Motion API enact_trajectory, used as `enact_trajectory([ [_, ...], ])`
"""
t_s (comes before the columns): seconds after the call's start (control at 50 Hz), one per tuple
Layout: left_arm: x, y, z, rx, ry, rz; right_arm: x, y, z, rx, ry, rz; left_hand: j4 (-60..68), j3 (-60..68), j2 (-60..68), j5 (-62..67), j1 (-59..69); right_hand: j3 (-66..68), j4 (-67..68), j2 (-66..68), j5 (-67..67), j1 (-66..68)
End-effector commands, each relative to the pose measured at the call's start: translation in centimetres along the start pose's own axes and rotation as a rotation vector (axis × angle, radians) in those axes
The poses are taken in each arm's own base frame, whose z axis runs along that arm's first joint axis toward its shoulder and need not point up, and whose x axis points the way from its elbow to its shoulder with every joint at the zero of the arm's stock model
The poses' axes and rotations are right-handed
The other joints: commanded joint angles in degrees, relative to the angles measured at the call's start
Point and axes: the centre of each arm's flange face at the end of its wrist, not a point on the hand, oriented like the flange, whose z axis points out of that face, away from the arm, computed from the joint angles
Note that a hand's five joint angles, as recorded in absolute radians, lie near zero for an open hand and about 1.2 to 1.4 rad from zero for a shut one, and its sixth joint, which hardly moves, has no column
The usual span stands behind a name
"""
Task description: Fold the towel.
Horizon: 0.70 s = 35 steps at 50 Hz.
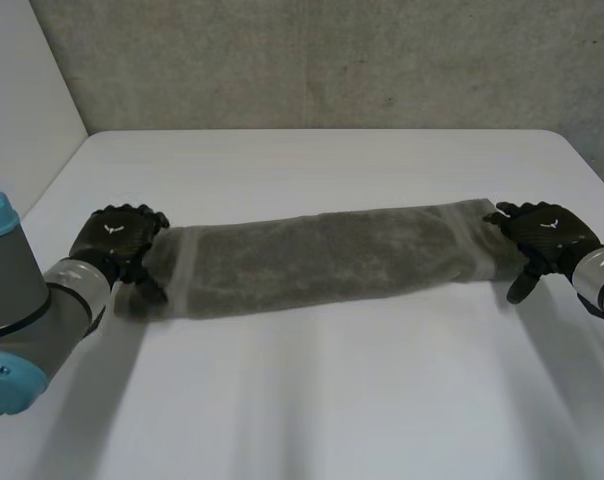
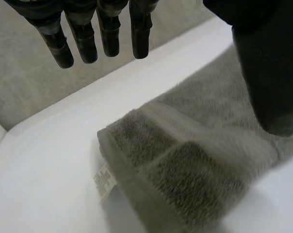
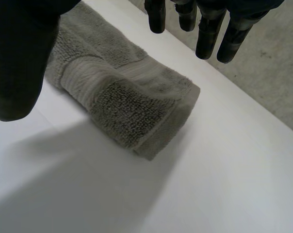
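One towel (image 1: pixel 322 262) flat on the white surface (image 1: pixel 312 410), folded lengthwise into a long, narrow strip. Long axis side to side across the head view, slightly slanted: left end nearer the robot, right end a little farther back. Paler woven band (image 1: pixel 187 272) across the strip near the left end.

At the left end, the left hand (image 1: pixel 117 240), knuckles up, over the strip's last stretch. From the left wrist: fingers (image 2: pixel 83 39) straight, hanging clear above the surface beyond the towel's (image 2: pixel 195 160) end, thumb spread wide over the cloth, nothing pinched between. Loose and relaxed, grasping nothing. Thumb touching the cloth or not: cannot tell. White label (image 2: pixel 104 180) poking out from under the end's corner, flat on the surface.

At the right end, the right hand (image 1: pixel 544 235), likewise knuckles up, at the strip's tip. From the right wrist: fingers (image 3: pixel 207 34) straight, held above the surface beyond the towel (image 3: pixel 122 97), thumb apart on the other side, above the cloth. Also relaxed and empty. End of the strip layered there, thick, its edge square to the long axis.

Both arms in from the near corners, well apart, the towel's whole length between the hands.
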Motion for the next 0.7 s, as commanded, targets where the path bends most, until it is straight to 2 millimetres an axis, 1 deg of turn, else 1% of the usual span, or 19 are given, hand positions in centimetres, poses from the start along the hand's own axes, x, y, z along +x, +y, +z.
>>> enact_trajectory([
  [0.02, -0.2, 0.1, 0.1, -0.002, -0.023, -0.190, 0.4, 0.2, 0.4, 0.034, 0.019, -0.015, -2.7, -2.2, -3.5, -3.0, -5.7, 0.5, 1.6, 4.5, -3.5, 3.8],
  [0.04, -0.3, 0.1, 0.1, 0.001, -0.028, -0.222, 0.4, 0.2, 0.4, 0.034, 0.019, -0.015, -2.7, -2.2, -3.5, -3.0, -5.7, 0.5, 1.6, 4.6, -3.5, 3.8],
  [0.12, -0.4, 0.2, 0.0, 0.007, -0.041, -0.259, 0.7, 0.1, 0.6, 0.045, 0.028, -0.027, -2.7, -2.2, -3.5, -3.0, -5.7, 0.5, 1.6, 6.7, -1.6, 6.0],
  [0.18, -0.3, 0.4, -0.2, 0.013, -0.043, -0.260, 1.2, 0.3, 0.8, 0.047, 0.041, -0.028, -2.7, -2.2, -3.5, -3.0, -5.7, 0.5, 1.6, 7.9, -0.4, 7.2],
  [0.32, -0.2, 0.6, -0.4, 0.012, -0.040, -0.260, 1.4, 0.7, 1.4, 0.047, 0.041, -0.028, -2.7, -2.2, -3.5, -3.0, -5.7, 0.5, 1.6, 14.6, 6.3, 13.9],
  [0.48, -0.2, 0.6, -0.3, 0.022, -0.040, -0.259, 1.3, 1.7, 2.3, 0.028, 0.028, -0.018, -2.7, -2.2, -3.5, -3.0, -5.7, 0.5, 1.6, 14.8, 6.5, 14.1],
  [0.52, -0.2, 0.6, -0.3, 0.022, -0.041, -0.259, 1.3, 1.8, 2.4, 0.024, 0.027, -0.015, -2.7, -2.2, -3.7, -3.0, -5.8, 0.5, 1.6, 17.0, 8.7, 16.3],
  [0.56, -0.2, 0.5, -0.4, 0.024, -0.043, -0.259, 1.4, 1.8, 2.4, 0.026, 0.026, -0.014, -2.7, -2.2, -3.5, -3.0, -5.7, 0.5, 1.6, 22.7, 14.4, 21.9],
  [0.58, -0.2, 0.5, -0.4, 0.024, -0.043, -0.259, 1.4, 1.8, 2.4, 0.026, 0.026, -0.014, -2.7, -2.2, -3.5, -3.0, -5.7, 0.5, 1.6, 22.7, 14.4, 22.0],
  [0.62, -0.2, 0.4, -0.4, 0.029, -0.040, -0.258, 1.3, 1.8, 2.4, 0.024, 0.023, -0.012, -2.7, -2.2, -3.5, -3.0, -5.7, 0.5, 1.6, 29.1, 20.7, 28.3],
  [0.64, -0.2, 0.4, -0.4, 0.029, -0.040, -0.258, 1.3, 1.8, 2.4, 0.025, 0.023, -0.011, -2.7, -2.2, -3.5, -3.0, -5.7, 0.5, 1.6, 29.1, 20.8, 28.4],
  [0.66, -0.2, 0.5, -0.5, 0.027, -0.040, -0.258, 1.3, 1.8, 2.4, 0.025, 0.022, -0.010, -2.7, -2.2, -3.5, -3.0, -5.7, 0.5, 1.6, 33.9, 25.6, 33.2],
  [0.68, -0.2, 0.5, -0.5, 0.027, -0.040, -0.258, 1.3, 1.8, 2.4, 0.025, 0.022, -0.010, -2.7, -2.2, -3.5, -3.0, -5.7, 0.5, 1.6, 34.0, 25.7, 33.2],
  [0.7, -0.2, 0.5, -0.5, 0.027, -0.040, -0.258, 1.2, 1.8, 2.5, 0.027, 0.019, -0.010, -2.7, -2.2, -3.5, -3.0, -5.7, 0.5, 1.6, 39.0, 30.7, 38.2],
])
